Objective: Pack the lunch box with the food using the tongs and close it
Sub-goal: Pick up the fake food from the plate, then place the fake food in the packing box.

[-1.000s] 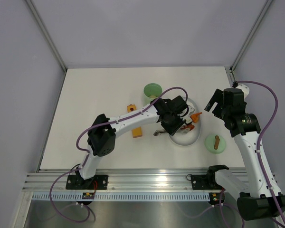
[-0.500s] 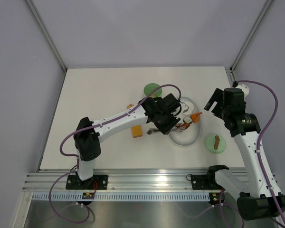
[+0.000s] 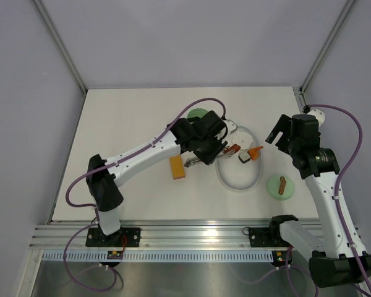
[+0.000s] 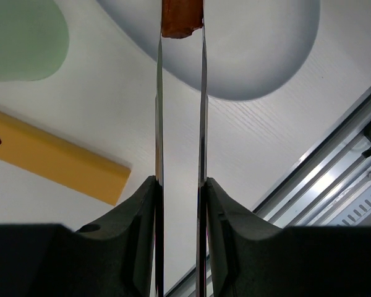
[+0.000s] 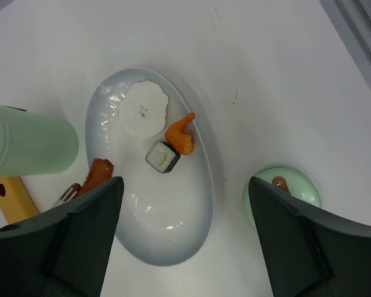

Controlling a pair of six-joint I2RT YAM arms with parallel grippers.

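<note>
My left gripper (image 4: 180, 180) is shut on the grey tongs (image 4: 159, 111), whose two thin arms run forward from it. The tong tips pinch the brown sausage (image 4: 182, 18) over the left rim of the white plate (image 5: 167, 229). On the plate lie a flat white slice, an orange piece (image 5: 180, 135) and a dark-and-white cube (image 5: 162, 156). The mint-green lunch box (image 5: 31, 145) stands open just left of the plate, partly hidden by my left arm in the top view. Its lid (image 3: 281, 185) lies right of the plate. My right gripper (image 3: 277, 133) hangs open to the right of the plate.
A long orange block (image 3: 177, 167) lies on the table left of the plate, under my left arm. The table's near edge and metal rail (image 4: 334, 179) run close in front of the plate. Grey walls enclose the far and side edges.
My left arm has swung left and away, carrying the tongs and sausage from the plate's middle to its left rim, nearer the lunch box. The right arm has not moved.
</note>
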